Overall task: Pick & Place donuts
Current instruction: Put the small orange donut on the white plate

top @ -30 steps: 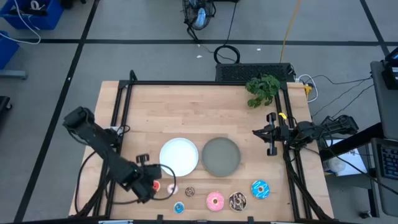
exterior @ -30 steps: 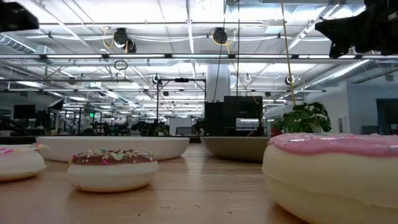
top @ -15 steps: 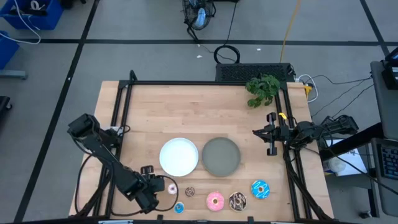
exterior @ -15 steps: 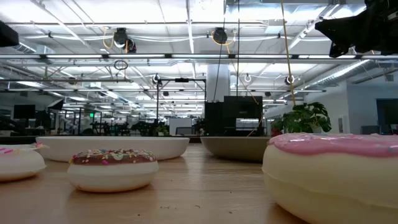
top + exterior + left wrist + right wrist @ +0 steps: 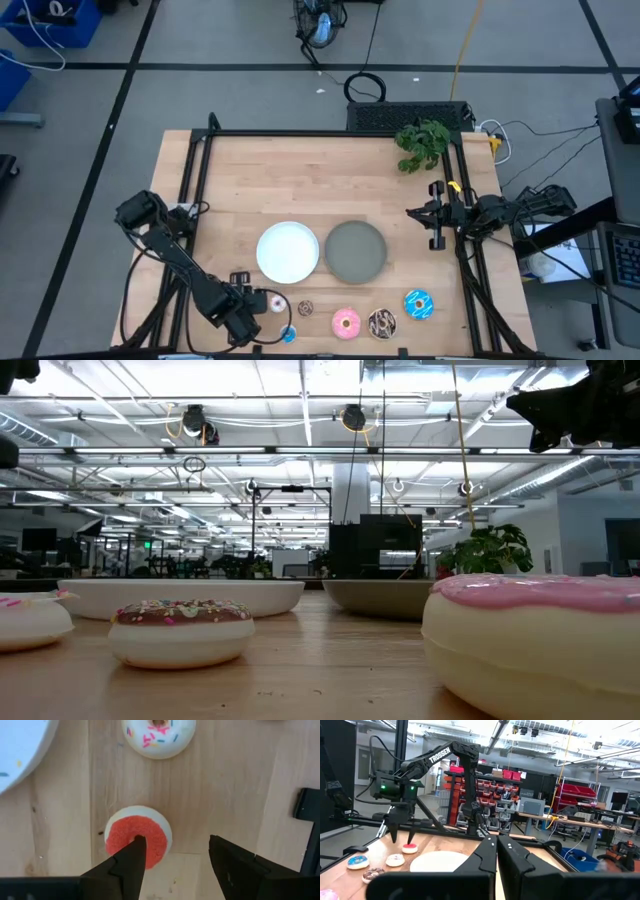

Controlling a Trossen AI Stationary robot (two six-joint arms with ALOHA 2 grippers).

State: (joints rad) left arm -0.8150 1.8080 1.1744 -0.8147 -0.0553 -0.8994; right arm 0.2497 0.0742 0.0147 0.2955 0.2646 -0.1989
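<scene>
Left gripper (image 5: 172, 855): fingers apart, off-centre over red donut (image 5: 138, 836).
Right gripper (image 5: 497, 851): fingers together, waiting.
Tip: centre before closing.

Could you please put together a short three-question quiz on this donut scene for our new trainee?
1. True or false: the left gripper has its jaws open above the red donut.
2. Which plate lies nearer the left arm: (a) the white plate or (b) the grey plate?
3. Fill in: the right gripper waits near the table's ____ edge.

Key: 1 true; 2 a; 3 right.
</scene>
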